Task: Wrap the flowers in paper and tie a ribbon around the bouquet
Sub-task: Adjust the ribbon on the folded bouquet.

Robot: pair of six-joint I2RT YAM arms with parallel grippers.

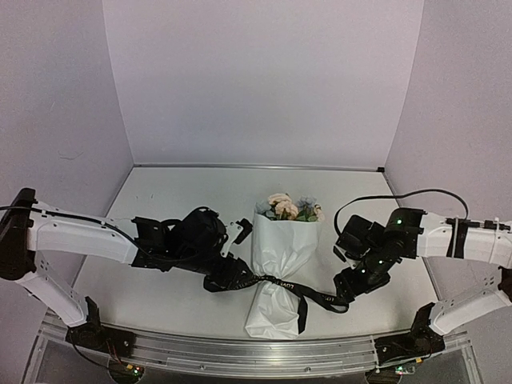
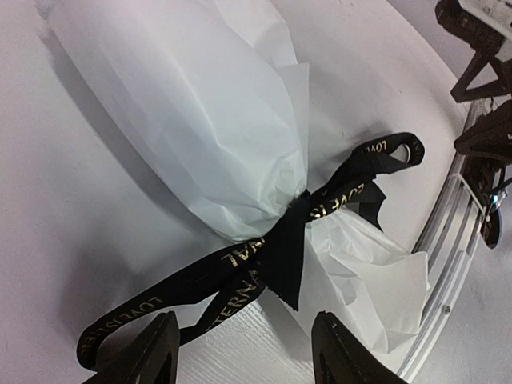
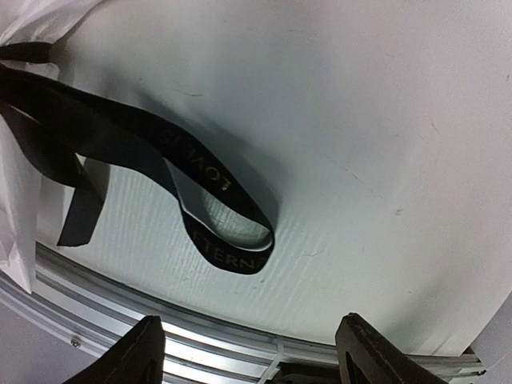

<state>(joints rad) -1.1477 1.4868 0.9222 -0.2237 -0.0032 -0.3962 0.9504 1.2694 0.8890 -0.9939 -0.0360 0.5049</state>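
Note:
The bouquet [image 1: 276, 264] lies in the middle of the table as a white paper [image 2: 200, 120] cone. The flowers [image 1: 286, 206], peach and pale blue, show at its far wide end. The black ribbon [image 1: 280, 286] with gold lettering is tied round the cone's narrow waist [image 2: 296, 232]. Its ends trail to both sides. My left gripper [image 2: 248, 352] is open just left of the knot [image 1: 232, 278], with table and part of the ribbon between the fingers and one ribbon loop beside the left finger. My right gripper [image 3: 256, 356] is open to the right [image 1: 346, 292]. A ribbon loop [image 3: 232, 240] lies free ahead of it.
An aluminium rail [image 1: 240, 352] runs along the table's near edge, close under both grippers [image 3: 160, 316]. White walls close off the back and both sides. The right arm's black parts [image 2: 480, 32] show beyond the bouquet in the left wrist view.

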